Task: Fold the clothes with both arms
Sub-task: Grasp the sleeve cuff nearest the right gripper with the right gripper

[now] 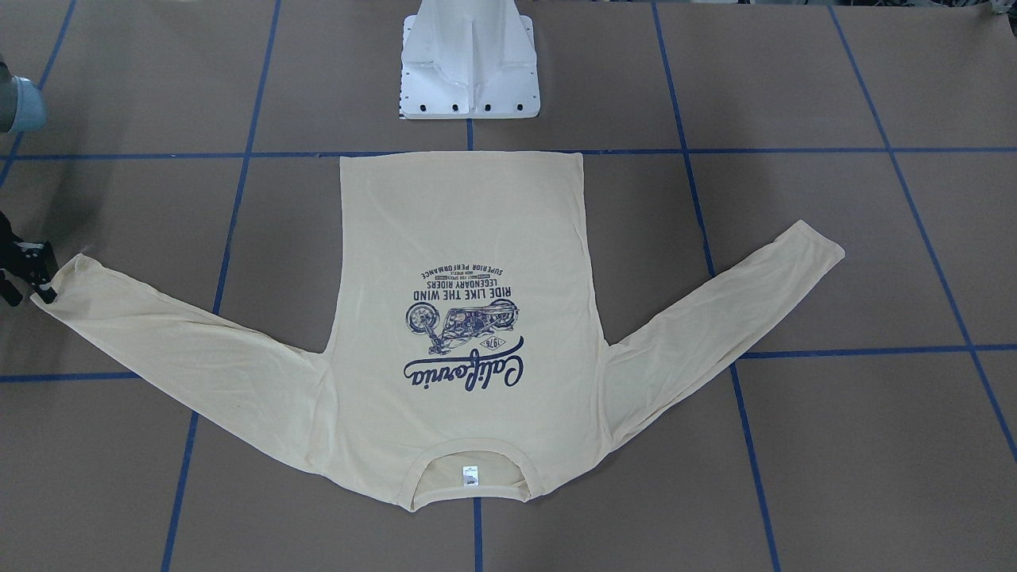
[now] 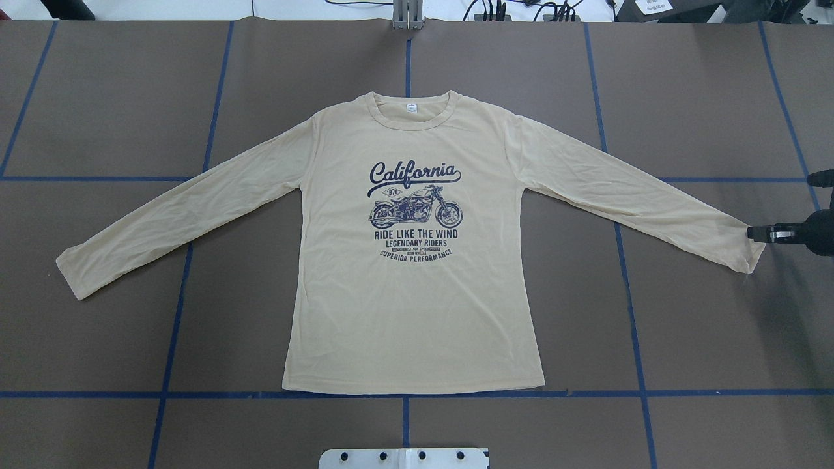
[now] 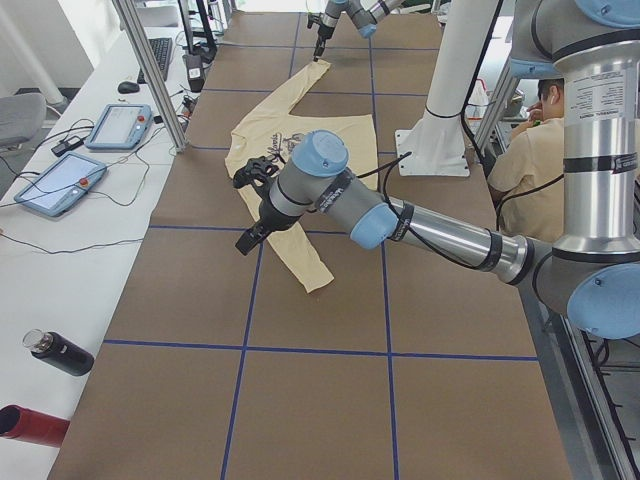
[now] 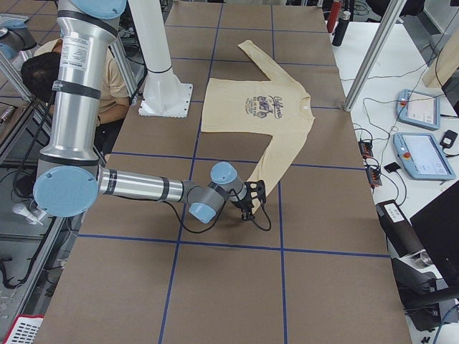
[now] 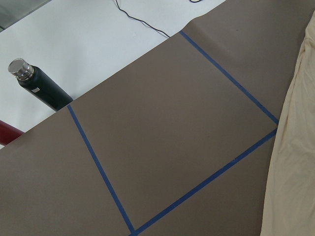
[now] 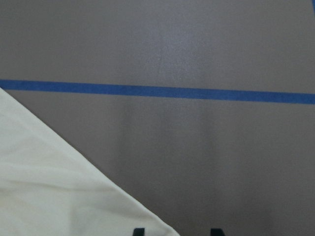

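Note:
The cream-yellow long-sleeved T-shirt point(image 2: 417, 293) lies flat and print-up, both sleeves spread, neck label point(image 2: 411, 108) at the far side. My right gripper point(image 2: 756, 233) is low at the cuff of the right-hand sleeve point(image 2: 739, 254). In the right wrist view its fingertips point(image 6: 139, 231) stand apart, open, with the sleeve edge point(image 6: 49, 187) beside them. It also shows in the front view point(image 1: 41, 274). My left gripper point(image 3: 245, 212) shows only in the left side view, held high; I cannot tell whether it is open or closed. The left wrist view shows the sleeve point(image 5: 295, 147) from above.
The white pedestal base point(image 1: 469, 63) stands behind the shirt's hem. A black bottle point(image 5: 39, 86) and a red one point(image 3: 30, 425) lie off the mat. Teach pendants point(image 3: 120, 125) and metal posts point(image 3: 150, 70) line the far side. A person point(image 3: 530, 150) sits behind the robot.

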`<state>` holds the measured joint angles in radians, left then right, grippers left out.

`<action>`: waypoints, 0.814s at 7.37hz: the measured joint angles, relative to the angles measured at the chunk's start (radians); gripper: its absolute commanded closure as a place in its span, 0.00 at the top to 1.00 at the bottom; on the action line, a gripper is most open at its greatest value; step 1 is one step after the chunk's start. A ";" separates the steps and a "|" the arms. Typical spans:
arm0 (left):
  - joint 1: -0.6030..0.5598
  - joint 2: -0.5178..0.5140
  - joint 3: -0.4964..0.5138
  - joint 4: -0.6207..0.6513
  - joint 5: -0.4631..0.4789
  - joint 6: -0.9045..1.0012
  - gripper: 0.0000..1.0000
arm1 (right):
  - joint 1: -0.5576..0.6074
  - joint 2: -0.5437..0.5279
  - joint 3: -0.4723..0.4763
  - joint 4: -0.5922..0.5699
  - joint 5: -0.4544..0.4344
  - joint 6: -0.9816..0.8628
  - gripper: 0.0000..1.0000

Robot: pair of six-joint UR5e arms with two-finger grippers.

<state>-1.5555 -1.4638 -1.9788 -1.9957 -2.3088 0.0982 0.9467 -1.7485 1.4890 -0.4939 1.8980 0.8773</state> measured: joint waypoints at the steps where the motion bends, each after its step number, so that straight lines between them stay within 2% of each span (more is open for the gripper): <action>1: 0.000 0.000 0.000 0.000 0.000 0.000 1.00 | -0.002 -0.001 0.000 0.000 0.000 0.000 0.54; 3: 0.000 0.000 0.000 0.001 -0.001 0.000 1.00 | -0.005 -0.006 0.001 0.000 -0.001 0.000 0.51; 4: 0.000 0.000 0.000 0.001 -0.001 -0.001 1.00 | -0.006 -0.008 0.001 0.001 -0.003 0.000 0.45; 6: 0.000 0.000 0.000 0.002 -0.001 -0.003 1.00 | -0.007 -0.010 0.000 0.000 -0.006 0.000 0.43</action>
<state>-1.5555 -1.4634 -1.9785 -1.9942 -2.3101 0.0950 0.9394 -1.7589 1.4895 -0.4938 1.8921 0.8775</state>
